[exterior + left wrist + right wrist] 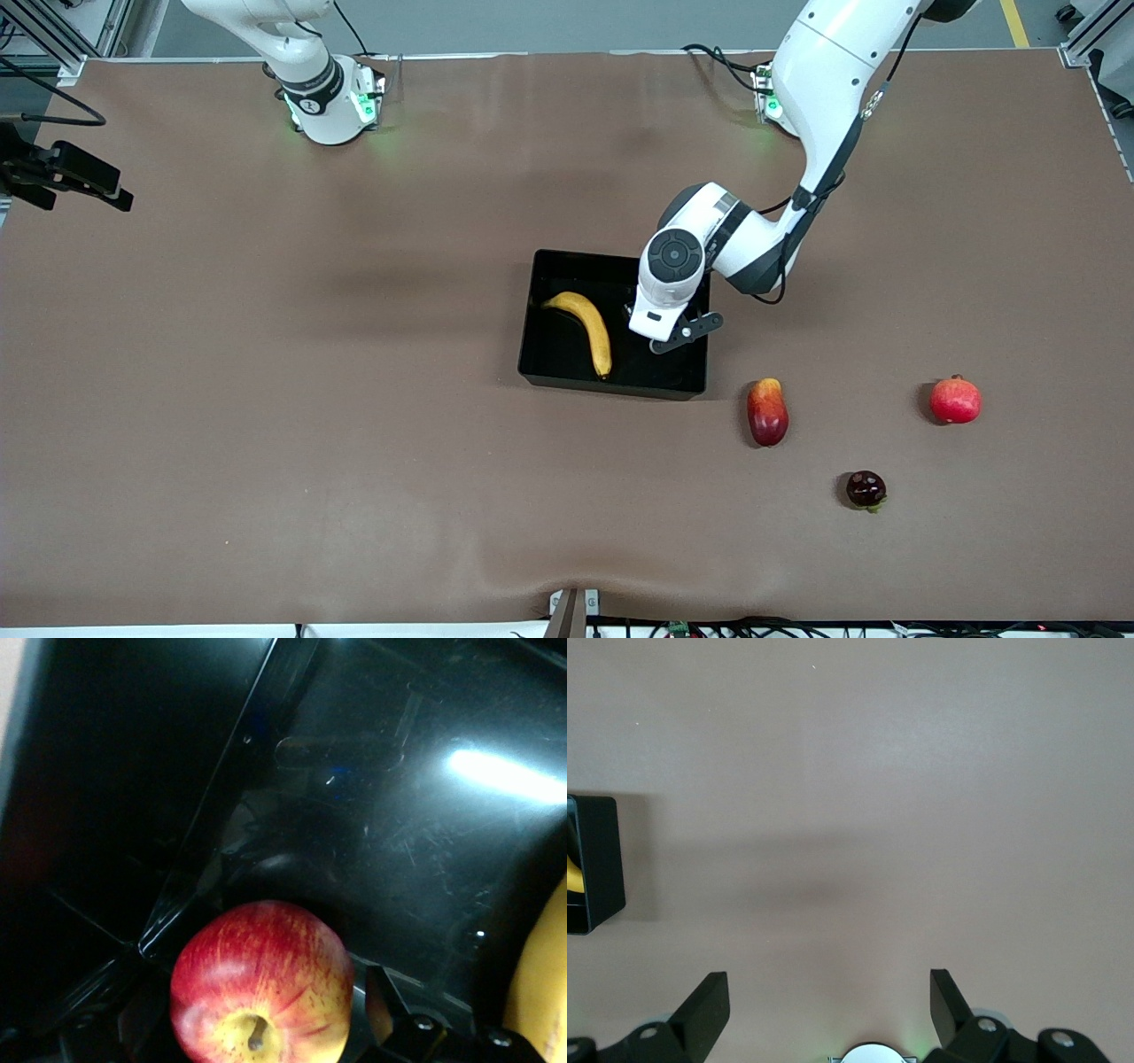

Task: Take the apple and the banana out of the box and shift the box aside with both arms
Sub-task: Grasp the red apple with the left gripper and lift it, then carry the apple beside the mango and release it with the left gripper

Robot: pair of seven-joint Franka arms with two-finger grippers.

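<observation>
Now the count: two arms, one black box (pixel 682 381), one banana (pixel 583 324), one apple (pixel 261 983), and three more fruits out on the tabletop (pixel 266 399). These are a red-yellow mango (pixel 767 412), a round red pomegranate (pixel 955 400) and a small dark fruit (pixel 866 489).

The banana lies flat in the box. Its long side runs from the farther wall to the nearer wall, and its nearer tip points at the front camera.

The apple is inside the box too, right at the left end effector (pixel 657 330). That one does not grip the apple yet.

The right end effector (pixel 828 1010) hangs spread wide over bare tabletop, holding nothing.

The tabletop is plain brown, with grey floor past its edge.
</observation>
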